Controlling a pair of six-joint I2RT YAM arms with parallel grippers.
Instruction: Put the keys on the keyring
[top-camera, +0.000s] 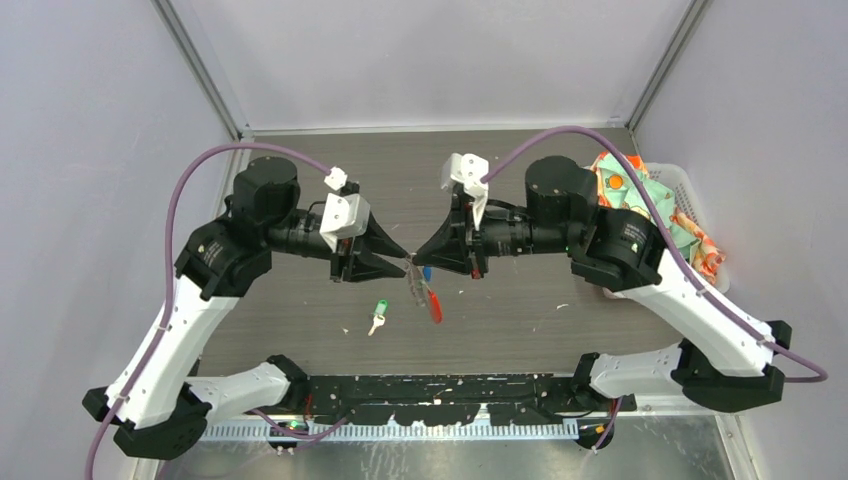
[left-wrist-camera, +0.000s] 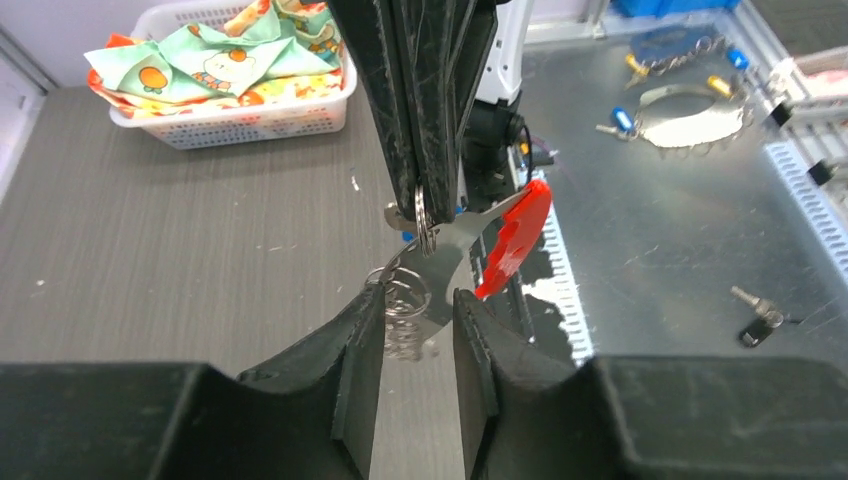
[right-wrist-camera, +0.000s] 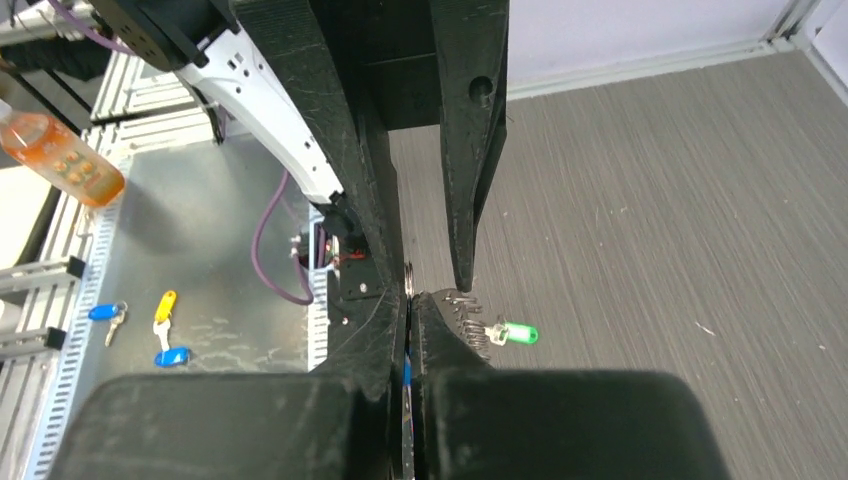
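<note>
No readable text, label, brand, number or sign in any view. Printed cloths (left-wrist-camera: 215, 60) in the white basket (left-wrist-camera: 240, 120), well to the right of the left gripper (left-wrist-camera: 418, 300): orange fruit and cartoon figures only, no lettering made out.
</note>
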